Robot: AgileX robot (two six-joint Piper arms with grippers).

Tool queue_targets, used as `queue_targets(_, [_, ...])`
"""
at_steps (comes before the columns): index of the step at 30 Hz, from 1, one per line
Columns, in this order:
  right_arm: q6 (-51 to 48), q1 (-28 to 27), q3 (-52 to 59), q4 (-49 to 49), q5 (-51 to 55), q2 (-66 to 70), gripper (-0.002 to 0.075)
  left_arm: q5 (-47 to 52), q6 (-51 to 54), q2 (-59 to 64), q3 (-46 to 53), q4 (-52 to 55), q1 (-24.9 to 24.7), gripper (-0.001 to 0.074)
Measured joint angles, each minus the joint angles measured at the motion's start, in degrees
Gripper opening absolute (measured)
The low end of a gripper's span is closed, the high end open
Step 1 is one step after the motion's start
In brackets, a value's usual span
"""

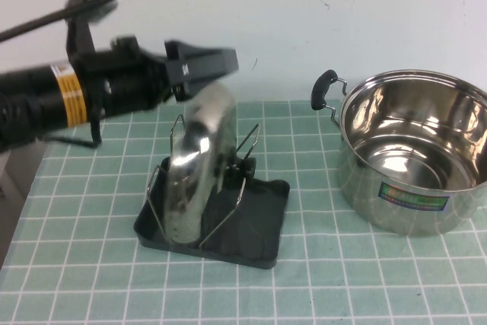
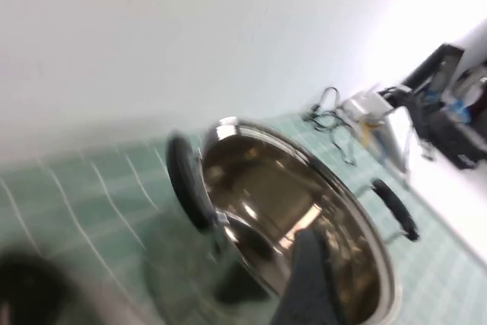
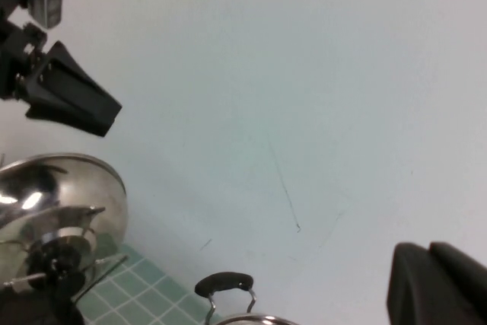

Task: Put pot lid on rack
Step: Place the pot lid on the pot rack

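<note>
High view puts the pot lid standing on edge in the rack, propped between the wire prongs, its black knob pointing toward the steel pot. The rack's dark tray sits on the green checked mat, well apart from the pot on its right. Just above the lid's top rim hovers the left gripper, clear of the lid, jaws mostly open and holding nothing. Right gripper shows only as a dark tip in its own wrist view; it is closed.
</note>
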Motion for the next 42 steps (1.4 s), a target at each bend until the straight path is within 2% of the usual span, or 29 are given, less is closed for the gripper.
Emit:
queue_targets(5, [0.0, 0.0, 0.14, -4.13, -1.43, 0.0, -0.0001, 7.61, -0.43, -2.0, -8.42, 11.81, 0.0, 0.0374])
queue_targets(10, [0.0, 0.0, 0.14, -10.66, -1.58, 0.0, -0.0001, 16.57, -2.47, -4.43, -13.75, 19.24, 0.51, 0.0185])
queue_targets(13, [0.0, 0.0, -0.01, -14.63, -0.25, 0.0, -0.0001, 21.65, 0.29, -6.88, -14.77, 19.69, 0.7, 0.0114])
queue_targets(17, [-1.25, 0.0, -2.84, -19.61, 13.78, 1.33, -0.0001, 33.74, 6.88, -10.73, -14.87, 19.77, 0.7, 0.0075])
queue_targets(22, [-8.14, 0.0, -8.62, -21.87, 35.33, 4.61, -0.0001, 56.1, 18.78, -14.84, -12.22, 15.85, 0.7, 0.0065])
queue_targets(25, [-9.94, 0.0, -12.47, -21.17, 43.06, 5.65, -0.0001, 68.91, 35.16, -15.52, -11.05, 1.61, 0.7, 0.0065])
queue_targets(28, [-12.31, 0.0, -15.44, -17.16, 47.82, 5.77, -0.0001, 82.69, 54.67, -15.66, -11.05, -17.27, 0.79, 0.0062])
queue_targets(32, [-13.83, 0.0, -17.28, -6.32, 48.96, 5.77, -0.0001, 95.01, 68.45, -16.0, -11.05, -41.51, 0.83, 0.0057])
queue_targets(36, [-16.57, 0.0, -16.63, 5.72, 44.41, 5.77, -0.0001, 96.72, 83.69, -18.35, -8.97, -64.5, 1.06, 0.0015])
queue_targets(42, [-18.25, 0.0, -11.3, 11.48, 34.14, 3.06, -0.0001, 90.02, 105.72, -27.63, 2.21, -95.1, 1.06, 0.0003])
